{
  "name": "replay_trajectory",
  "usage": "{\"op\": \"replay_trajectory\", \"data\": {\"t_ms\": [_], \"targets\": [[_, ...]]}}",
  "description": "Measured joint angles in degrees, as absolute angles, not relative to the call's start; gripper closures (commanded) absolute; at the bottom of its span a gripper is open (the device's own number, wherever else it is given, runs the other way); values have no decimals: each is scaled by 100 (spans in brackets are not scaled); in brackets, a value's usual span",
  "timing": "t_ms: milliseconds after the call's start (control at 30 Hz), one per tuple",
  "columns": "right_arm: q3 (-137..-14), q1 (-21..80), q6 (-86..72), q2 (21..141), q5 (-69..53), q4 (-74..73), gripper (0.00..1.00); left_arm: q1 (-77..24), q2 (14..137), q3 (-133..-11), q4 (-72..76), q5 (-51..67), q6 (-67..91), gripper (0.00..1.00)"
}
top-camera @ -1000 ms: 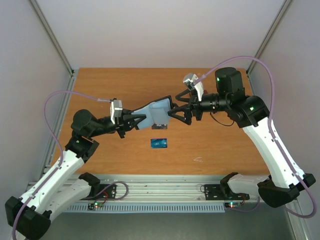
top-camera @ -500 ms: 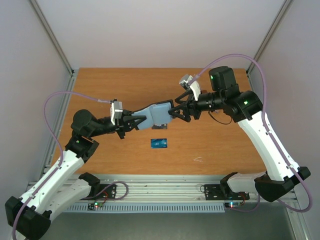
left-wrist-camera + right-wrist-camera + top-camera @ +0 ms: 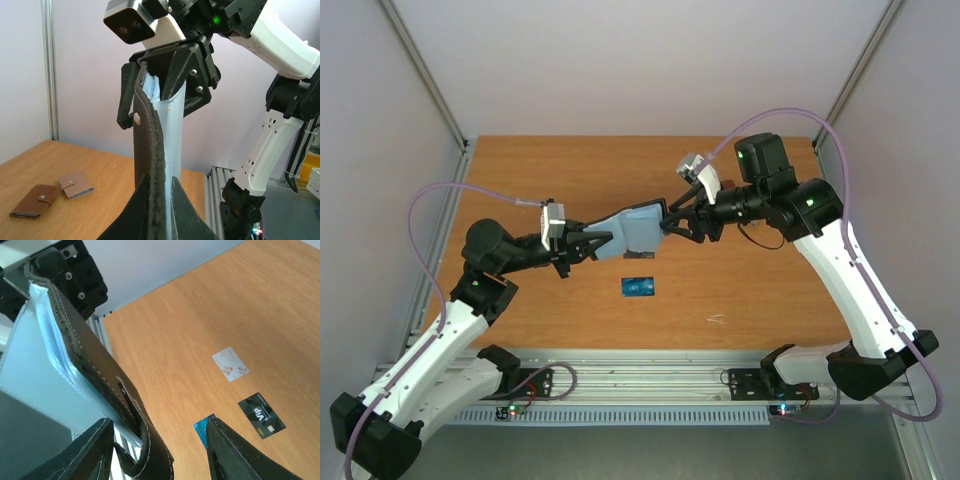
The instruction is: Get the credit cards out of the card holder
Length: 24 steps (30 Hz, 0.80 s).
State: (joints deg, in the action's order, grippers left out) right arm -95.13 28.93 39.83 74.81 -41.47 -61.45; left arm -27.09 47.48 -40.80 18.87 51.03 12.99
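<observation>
Top view: the left gripper (image 3: 592, 242) clamps the card holder (image 3: 635, 228) above the table (image 3: 520, 180), while the right gripper (image 3: 669, 222) straddles its other end, jaws apart.

Left wrist: the holder's blue lining (image 3: 170, 150) faces out, its slot contents unclear.

Right wrist: a white card (image 3: 230, 364), a black card (image 3: 261, 416) and a blue card (image 3: 201, 428) lie on the table.

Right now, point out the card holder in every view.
Top: card holder, centre, held aloft.
Left wrist: card holder, centre, edge-on, running bottom to top.
Right wrist: card holder, left half, slanting downward.
Shared landmark: the wooden table, lower left in the left wrist view, right side in the right wrist view.
</observation>
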Motion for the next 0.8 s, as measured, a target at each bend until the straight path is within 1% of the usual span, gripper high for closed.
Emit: {"op": "replay_trajectory", "data": {"t_ms": [200,367,467,700,800], "targets": [[-9598,3004,3795,7662,-4027,-5909,47,-2709,4748,-4080,1914,5109,1299,100],[-9561,3282,3653,7677,-4066,-5581,38,-2709,4748,-4080,1918,5111,1299,100],[-9550,3422,3599,7684,-4167,-5443,36,-2709,4748,-4080,1940,5107,1302,100],[-9550,3778,3553,7835,-4125,-5376,41,-2709,4748,-4080,2005,5011,1374,100],[-9546,3876,3485,7926,-4053,-5323,45,-2707,4751,-4080,2023,4910,1468,100]]}}
